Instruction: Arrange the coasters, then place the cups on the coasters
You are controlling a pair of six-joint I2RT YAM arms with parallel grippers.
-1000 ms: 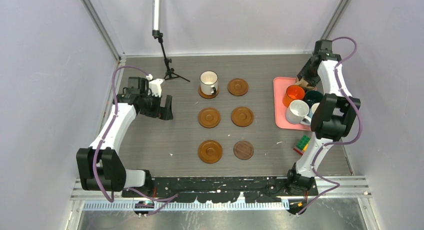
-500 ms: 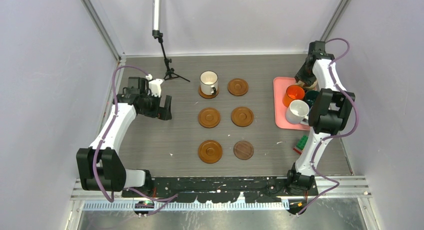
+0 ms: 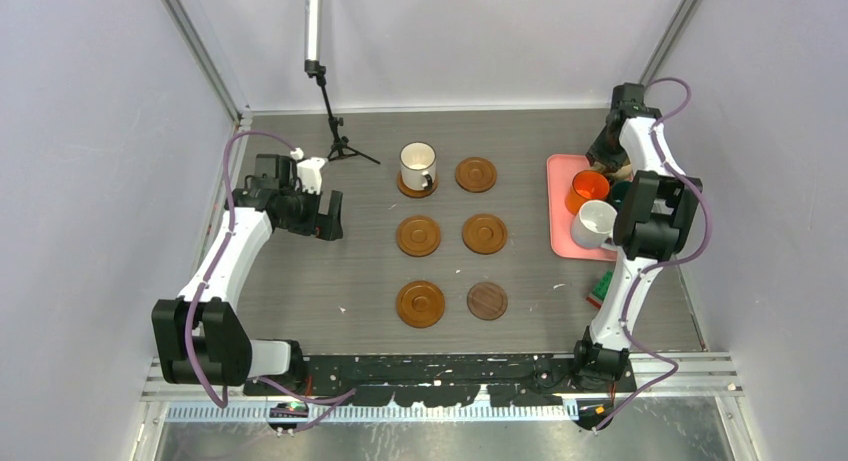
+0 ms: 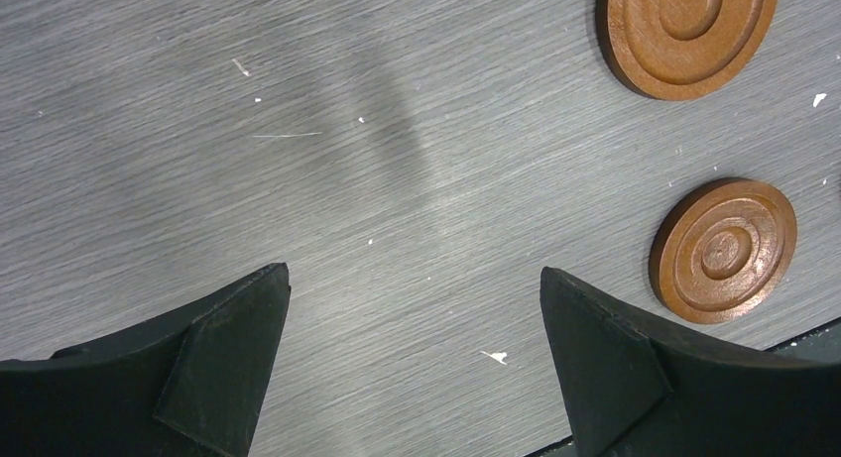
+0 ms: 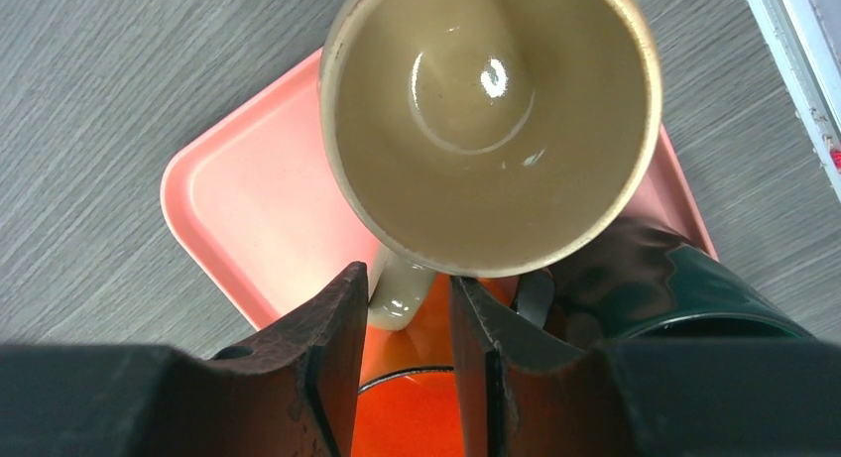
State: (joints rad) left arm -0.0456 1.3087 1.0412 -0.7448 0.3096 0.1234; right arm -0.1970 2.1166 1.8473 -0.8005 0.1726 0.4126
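- While the left tool (image 4: 412, 271) hangs wide and empty over the grey desk (image 4: 298, 130), nothing moves there.
- Six coasters (image 3: 418, 235) lie in two columns mid-desk; a white cup (image 3: 417, 165) sits on the far-left one.
- Now the right tool (image 5: 407, 276) has narrowed onto the handle of the beige cup (image 5: 486, 120) above the pink tray (image 5: 258, 209): lift looks next.
- Scuffed woodgrain surface, pale walls (image 3: 100, 131).

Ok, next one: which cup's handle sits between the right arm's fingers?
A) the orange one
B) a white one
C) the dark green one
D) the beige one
D: the right wrist view shows the handle of the beige cup sitting between the fingers of the right gripper, over the pink tray.
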